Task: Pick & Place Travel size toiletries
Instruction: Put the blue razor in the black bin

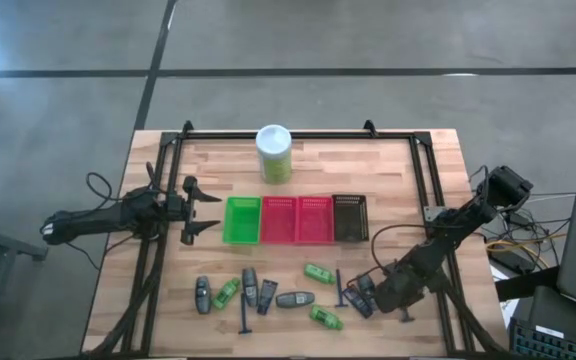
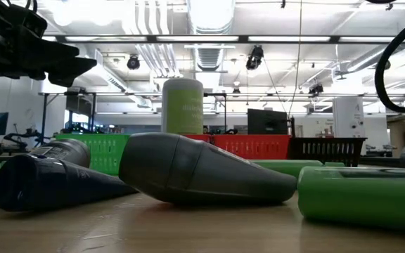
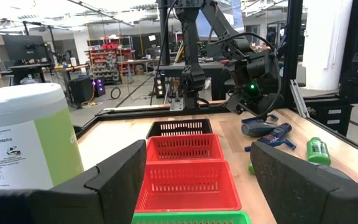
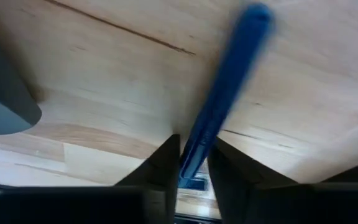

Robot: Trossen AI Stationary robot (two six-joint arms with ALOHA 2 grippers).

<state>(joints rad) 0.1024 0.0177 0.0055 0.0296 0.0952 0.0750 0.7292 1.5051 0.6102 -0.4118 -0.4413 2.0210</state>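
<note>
Visibly, 4 mesh baskets [image 1: 296, 219] hold nothing; toiletries [image 1: 268, 292] lie beside.

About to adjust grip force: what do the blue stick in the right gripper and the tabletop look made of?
The blue stick pinched in the right gripper looks like smooth, slightly glossy plastic: uniform colour with a soft sheen, though it is blurred. The tabletop looks like light, matte-finished wood, showing grain lines and plank seams.

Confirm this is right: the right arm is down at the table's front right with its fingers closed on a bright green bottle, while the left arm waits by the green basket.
Not quite. The right gripper has its fingers closed on a thin dark-blue stick, not a green bottle; the right wrist view shows it. The rest stands: the left gripper waits, open, by the green basket.
</note>
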